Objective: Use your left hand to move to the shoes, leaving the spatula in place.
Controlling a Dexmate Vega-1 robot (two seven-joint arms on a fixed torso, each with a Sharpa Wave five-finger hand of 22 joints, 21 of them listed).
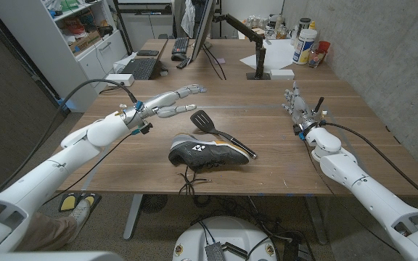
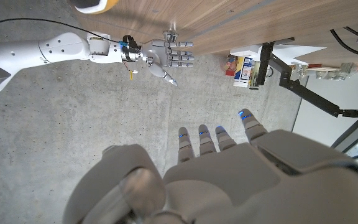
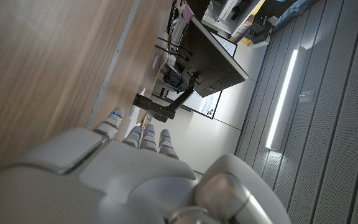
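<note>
Fingers of left hand [image 1: 171, 101] spread, empty, above table [image 1: 122, 156] behind shoe [image 1: 207, 152]. Shoe mid-table, spatula [image 1: 222, 132] touching it. Likely light, soft upper — take collar. Right hand [image 1: 296, 104] empty, fingers apart.

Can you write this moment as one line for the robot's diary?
left hand open, above table | shoe untouched | spatula behind shoe | right hand open, waiting

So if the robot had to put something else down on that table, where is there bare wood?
There is bare wood between the shoe and the right hand, and along the table's near edge beside the left arm. The middle is crowded: the spatula lies against the shoe, with the left hand beside them. The far end holds a keyboard and bottles.
</note>
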